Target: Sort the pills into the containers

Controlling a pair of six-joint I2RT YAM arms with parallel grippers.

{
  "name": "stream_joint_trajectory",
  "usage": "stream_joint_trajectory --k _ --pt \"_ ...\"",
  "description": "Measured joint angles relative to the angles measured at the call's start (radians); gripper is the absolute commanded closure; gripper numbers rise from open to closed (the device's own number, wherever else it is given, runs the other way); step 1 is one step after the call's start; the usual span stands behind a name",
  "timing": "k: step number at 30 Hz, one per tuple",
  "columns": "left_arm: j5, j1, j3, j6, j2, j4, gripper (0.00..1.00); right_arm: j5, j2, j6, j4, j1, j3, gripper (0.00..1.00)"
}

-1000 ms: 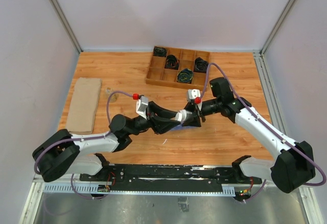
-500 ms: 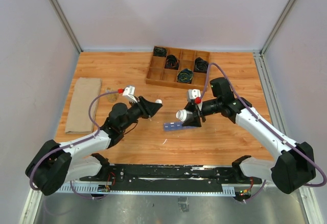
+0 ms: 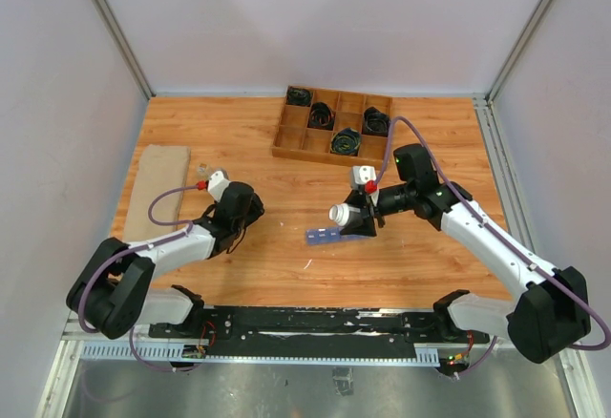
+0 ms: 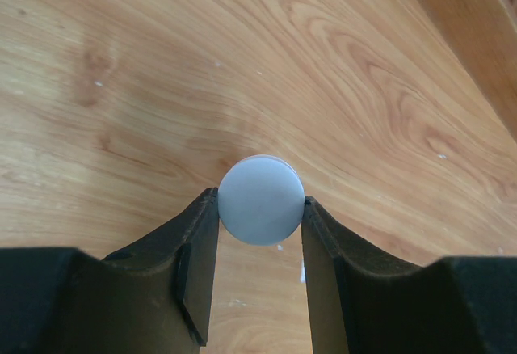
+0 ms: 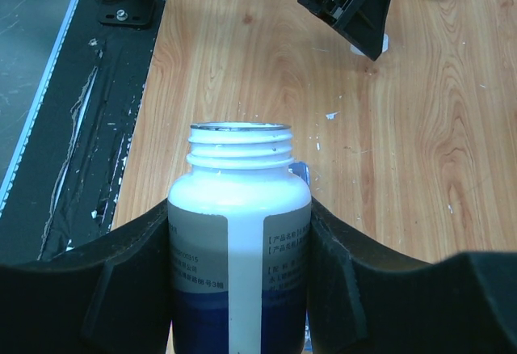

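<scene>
**Pill sorting: bottle opened, no pill yet showing in the containers**

- Item 1, containers (image 3: pixel 325 236): the translucent-blue strip is lying flat near the middle of the table (image 3: pixel 220 132), a little toward the near edge. Whether its lids are standing open cannot be told. No pill is showing in any compartment.
- Item 2, bottle (image 5: pixel 238 241): white with a blue band, uncapped. The right jaws are pinching it by the body, one finger on each side. In the top view it is hanging tipped, mouth toward the left edge, just beside the far side of the strip. Its contents are not showing.
- Item 3, cap (image 4: pixel 260 199): a round white disc. The left jaws are pinching it at their tips, low over bare wood toward the left edge and well apart from the strip.
- Item 4, wooden tray (image 3: pixel 298 139) of black cables is sitting at the far edge, and a flat brown pad (image 3: pixel 158 194) is lying along the left edge.
- Item 5, white fleck (image 3: pixel 307 264), nearer the near edge than the strip: too small to tell whether it is a pill.

Progress, as a judgement: the opening of the bottle is looking done. The cap is waiting to be set down. Pouring and distributing pills into the compartments are all remaining.
</scene>
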Motion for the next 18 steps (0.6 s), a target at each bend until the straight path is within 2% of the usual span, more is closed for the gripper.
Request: stream_joint_trajectory --k 3,10,15,18 --pt "-0.051 0.000 0.010 -0.016 0.012 -0.035 0.42 -0.002 0.000 0.002 0.000 -0.012 0.000 0.99" --pt "-0.090 0.000 0.010 -0.034 0.003 -0.086 0.17 -0.006 -0.004 0.012 0.000 -0.041 0.000 0.99" --pt "-0.052 0.000 0.007 -0.034 -0.099 -0.128 0.13 -0.033 -0.045 0.043 0.004 -0.086 0.000 0.99" --pt "0.010 0.000 -0.012 -0.026 -0.223 -0.134 0.11 -0.032 -0.101 0.115 0.023 -0.142 0.015 0.99"
